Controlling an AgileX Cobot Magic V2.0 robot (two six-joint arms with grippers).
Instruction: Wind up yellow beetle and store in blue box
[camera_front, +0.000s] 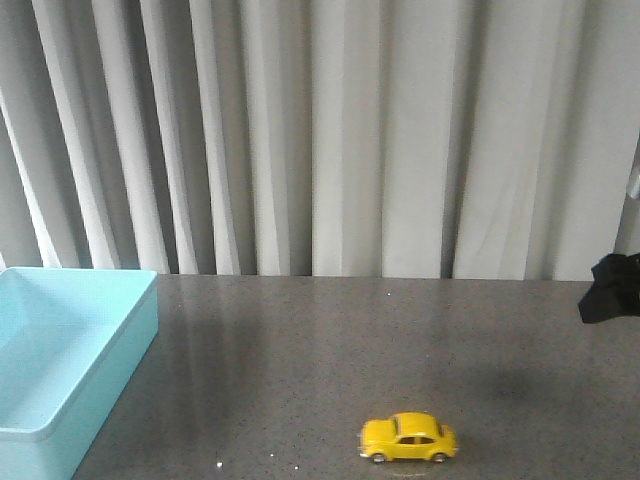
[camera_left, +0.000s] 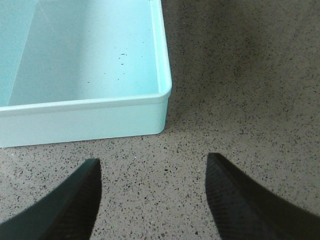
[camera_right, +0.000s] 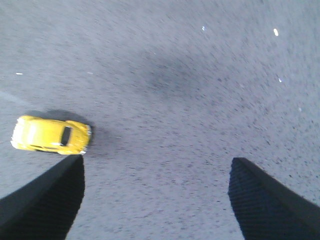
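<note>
The yellow beetle stands on its wheels on the dark speckled table near the front edge, right of centre. It also shows in the right wrist view, just beyond one fingertip. My right gripper is open and empty above the table beside the car. In the front view only a dark part of the right arm shows at the right edge. The blue box sits at the left, and no object shows in it. My left gripper is open and empty over bare table just outside the box's corner.
Grey pleated curtains hang behind the table's far edge. A few small white specks lie on the table near the front.
</note>
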